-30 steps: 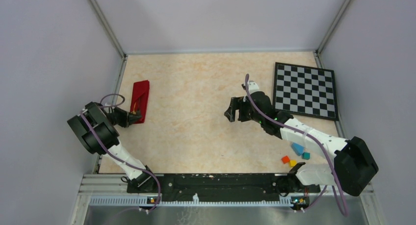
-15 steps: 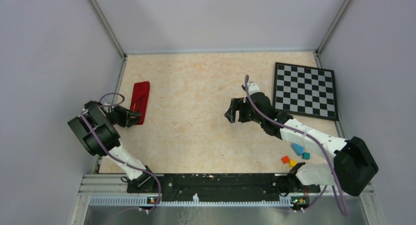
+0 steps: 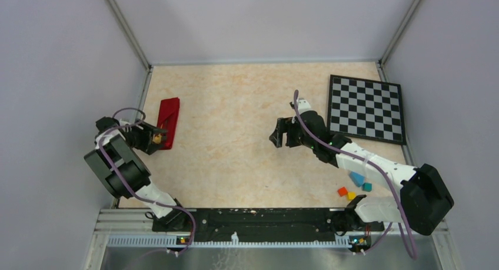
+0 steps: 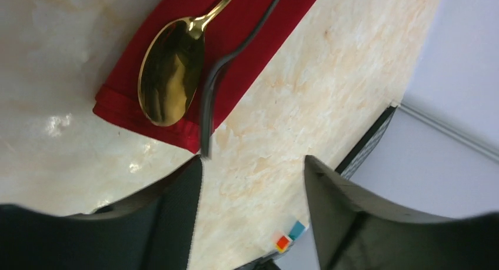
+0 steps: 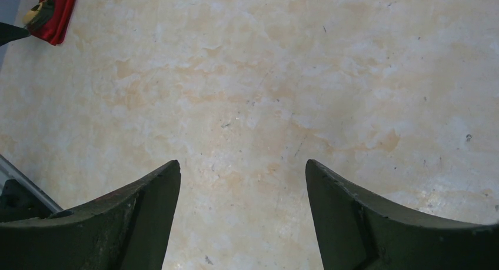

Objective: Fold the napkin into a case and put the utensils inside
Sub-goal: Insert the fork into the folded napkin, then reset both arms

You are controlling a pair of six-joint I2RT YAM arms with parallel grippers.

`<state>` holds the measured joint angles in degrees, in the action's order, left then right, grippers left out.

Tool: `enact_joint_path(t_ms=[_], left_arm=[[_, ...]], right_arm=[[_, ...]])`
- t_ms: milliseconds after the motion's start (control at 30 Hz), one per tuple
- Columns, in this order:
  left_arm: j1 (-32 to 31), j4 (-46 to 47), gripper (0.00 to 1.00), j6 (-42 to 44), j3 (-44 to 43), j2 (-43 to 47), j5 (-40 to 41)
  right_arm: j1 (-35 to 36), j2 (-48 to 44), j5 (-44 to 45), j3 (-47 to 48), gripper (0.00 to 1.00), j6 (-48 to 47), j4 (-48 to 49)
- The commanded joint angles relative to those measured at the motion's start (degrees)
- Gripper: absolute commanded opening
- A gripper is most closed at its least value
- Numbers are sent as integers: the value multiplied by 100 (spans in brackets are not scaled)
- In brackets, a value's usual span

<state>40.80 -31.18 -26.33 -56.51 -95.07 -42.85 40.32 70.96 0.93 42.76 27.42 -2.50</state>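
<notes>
Now left gripper (image 4: 252, 162) jaws apart, empty, beside case (image 4: 256, 43) at table (image 3: 247, 105) left edge; spoon (image 4: 170, 73), fork (image 4: 207, 105) on soft cloth look thin, stiff, slick, so pinch by neck; right gripper (image 5: 242, 164) wide, empty

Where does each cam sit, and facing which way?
Top external: above and behind the robot, facing down on the table; left arm and right arm show.
Left wrist: behind the left gripper, facing down at the gold spoon and dark fork on the red case; open jaws show.
Right wrist: behind the right gripper, facing down at the table; open jaws show.
Shared: the case appears in all three.
</notes>
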Motion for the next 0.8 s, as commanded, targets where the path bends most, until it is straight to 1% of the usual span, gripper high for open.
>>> enact_joint_path(t_ms=[0,100,200,300,367,433,500,567,633,700,767], left_arm=[[-25,-306,72,-66,6,203,298],[-28,-382,73,-60,16,424,819],[-26,-407,73,-163,-26,957,1438],[-136,-220,74,-213,-39,1632,1691],[-458,-142,76,-97,-202,2038,1740],[-1154,-86,78,-7,-426,2381,1830],[-2147,55,79,127,-709,2632,1828],[-2946,264,80,229,-977,2833,1759],[-3669,505,82,367,-1262,3009,1549],[-4509,660,83,515,-1567,3181,1515],[-5245,723,87,637,-1900,3301,1531]], right_arm=[[-50,-71,-37,10,77,-52,206],[-53,-86,-24,4,77,-52,206],[-50,-83,-48,4,77,-52,206],[-50,-128,-19,4,77,-63,206],[-50,-227,31,44,79,-111,116],[-50,-402,111,144,80,-175,-122],[-50,-657,229,352,81,-245,-553],[-50,-971,462,636,82,-327,-1199],[-52,-1427,749,929,83,-386,-1826],[-50,-1921,1021,1302,84,-529,-2410],[-50,-2365,1356,1784,86,-652,-2988]])
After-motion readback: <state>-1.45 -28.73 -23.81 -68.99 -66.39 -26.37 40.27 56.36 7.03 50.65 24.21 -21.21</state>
